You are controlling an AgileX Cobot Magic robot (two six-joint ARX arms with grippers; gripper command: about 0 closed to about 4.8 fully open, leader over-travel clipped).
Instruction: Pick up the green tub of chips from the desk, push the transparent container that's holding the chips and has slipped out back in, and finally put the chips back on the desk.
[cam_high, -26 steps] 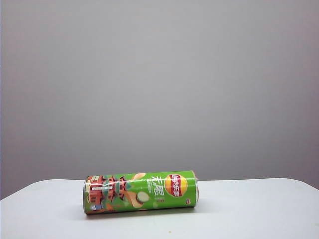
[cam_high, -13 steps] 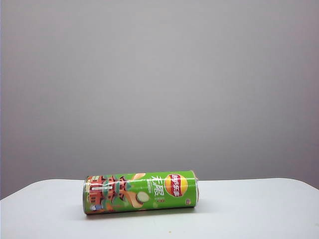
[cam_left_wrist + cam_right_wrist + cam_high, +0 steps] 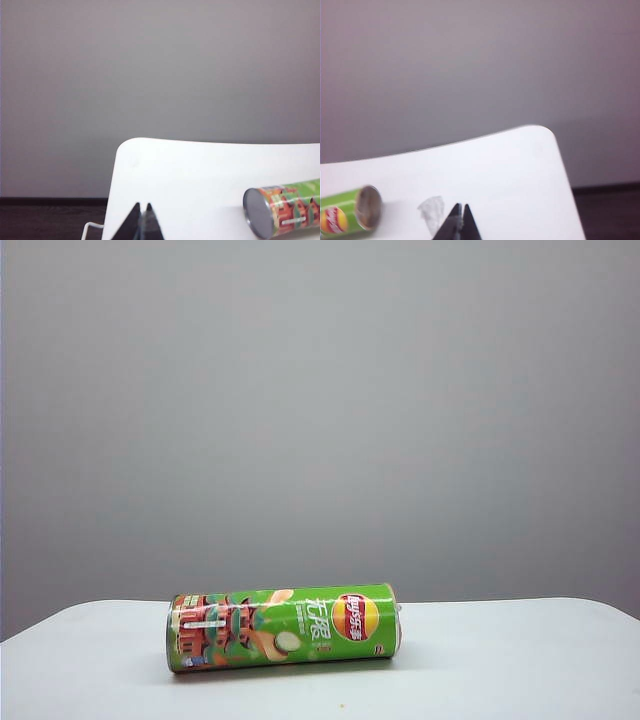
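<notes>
I see a plain white desk [image 3: 520,660] with rounded corners, set against a bare grey wall [image 3: 320,400]; past the desk's edge in both wrist views there is a strip of dark floor [image 3: 50,220].

The green tub of chips [image 3: 283,627] lies on its side on the desk, a little left of the middle in the exterior view. Its long axis runs nearly level across that view, left to right. The end with the red building artwork points left and the round red-and-yellow logo sits near the right end. From the left wrist view I see that left end as a flat grey disc [image 3: 258,213]. From the right wrist view I see the other end [image 3: 369,207] facing my camera as a brownish round face; I cannot tell from here whether the clear inner tray sticks out at all.

A small pale smudge [image 3: 432,210] lies on the desk just beside the right gripper's tips.

The left gripper [image 3: 142,209] hangs over the near edge of the desk, its two dark fingers pressed together with nothing between them, well apart from the tub. The right gripper [image 3: 459,209] is likewise closed tight and empty, off the tub's logo end.
</notes>
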